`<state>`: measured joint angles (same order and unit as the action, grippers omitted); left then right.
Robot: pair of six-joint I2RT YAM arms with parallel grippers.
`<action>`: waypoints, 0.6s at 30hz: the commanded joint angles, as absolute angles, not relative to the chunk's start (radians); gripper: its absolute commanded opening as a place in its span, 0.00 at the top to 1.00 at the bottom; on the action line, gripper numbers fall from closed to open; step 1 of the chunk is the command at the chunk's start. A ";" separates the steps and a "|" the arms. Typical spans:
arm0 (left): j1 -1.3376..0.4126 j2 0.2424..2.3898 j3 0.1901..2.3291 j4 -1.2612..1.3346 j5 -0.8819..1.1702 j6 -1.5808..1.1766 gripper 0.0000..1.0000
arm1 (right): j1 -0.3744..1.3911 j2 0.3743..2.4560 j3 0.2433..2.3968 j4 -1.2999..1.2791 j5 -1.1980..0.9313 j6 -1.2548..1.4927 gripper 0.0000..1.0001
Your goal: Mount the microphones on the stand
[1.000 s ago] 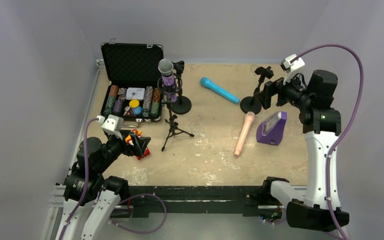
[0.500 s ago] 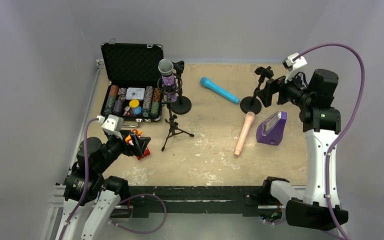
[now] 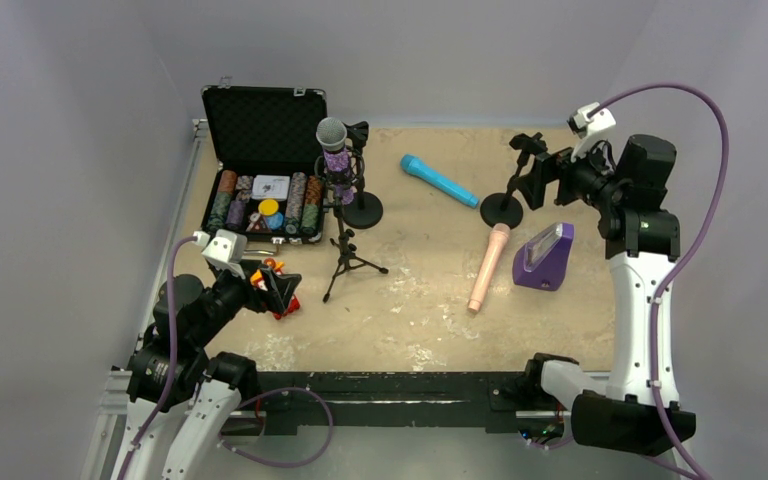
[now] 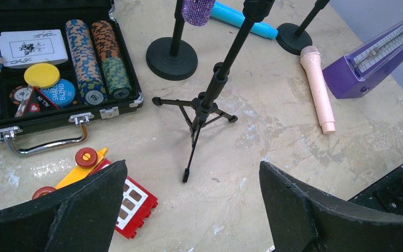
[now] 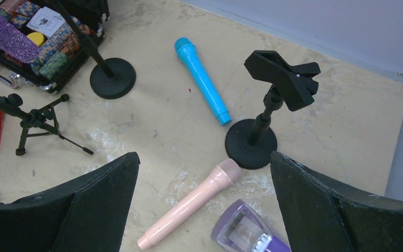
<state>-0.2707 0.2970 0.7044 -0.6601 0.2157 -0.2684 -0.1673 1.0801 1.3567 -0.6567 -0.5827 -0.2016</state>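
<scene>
— While both arms hang over the table [image 3: 410,300] in the overhead view, which pincer sits nearer the loose microphones?
— The right gripper [image 3: 538,180], jaws spread wide and holding nothing. The empty clip stand [image 3: 505,200] rises just in front of it. The pink microphone [image 3: 489,267] lies below it, a little back toward its base, beside the purple metronome [image 3: 545,257]. The blue microphone [image 3: 440,181] lies beyond the stand. The left gripper [image 3: 278,292], equally released and empty, hovers by a red toy [image 3: 285,303], well apart from both. The purple microphone [image 3: 335,155] stands upright ahead of it, already mounted; whether the tripod stand [image 3: 345,255] or the round-based stand [image 3: 363,210] beside it holds it, I cannot tell.
— And from the left wrist?
— The tripod stand fills the gap between the parted fingers [image 4: 84,210]; the pink microphone lies far off to the front right.
— The right wrist?
— The pink microphone lies almost straight beneath, between the open fingers [image 5: 84,210], long axis on a diagonal, head just beside the empty clip stand's round base, tail toward the left finger. The blue microphone lies farther ahead, head pointing away. The clip [image 5: 283,79] holds nothing.
— So whose move?
— Likely the right arm's: down onto the pink barrel, jaws turned across that diagonal.
</scene>
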 commanded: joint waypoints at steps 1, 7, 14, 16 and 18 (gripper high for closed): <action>-0.270 0.287 0.704 -0.634 0.209 -0.247 0.01 | -0.179 1.082 1.355 -0.608 -0.558 -0.192 0.01; -0.270 0.287 0.704 -0.634 0.210 -0.247 0.01 | -0.186 1.090 1.353 -0.596 -0.555 -0.180 0.01; -0.270 0.287 0.704 -0.634 0.209 -0.247 0.01 | -0.197 1.106 1.351 -0.586 -0.554 -0.170 0.01; -0.270 0.287 0.704 -0.634 0.209 -0.247 0.00 | -0.199 1.108 1.349 -0.585 -0.554 -0.168 0.01; -0.270 0.287 0.704 -0.634 0.209 -0.247 0.01 | -0.202 1.111 1.350 -0.582 -0.553 -0.168 0.01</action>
<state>-0.2707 0.2958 0.7044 -0.6601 0.2153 -0.2684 -0.1932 1.1110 1.3506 -0.6224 -0.5659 -0.1852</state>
